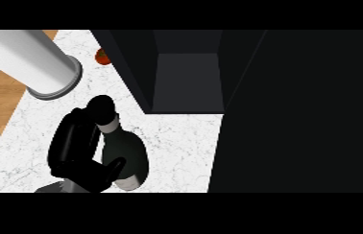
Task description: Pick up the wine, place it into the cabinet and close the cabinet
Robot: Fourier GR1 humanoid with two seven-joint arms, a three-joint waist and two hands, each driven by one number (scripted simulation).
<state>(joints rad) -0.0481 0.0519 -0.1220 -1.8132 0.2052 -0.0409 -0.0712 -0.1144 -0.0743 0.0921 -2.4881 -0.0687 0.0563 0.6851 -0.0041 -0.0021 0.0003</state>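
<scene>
My left hand is curled round the wine, seemingly off the desk. I'd keep it upright and carry it right, into the cabinet.

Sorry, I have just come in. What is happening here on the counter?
The robot's left hand is curled round a dark wine bottle above the white counter. The bottle is outside the dark cabinet, which stands open beyond it and to its right, so neither placing nor closing is done yet. A small red thing lies on the counter by the cabinet's left side. The right hand does not show.
</scene>
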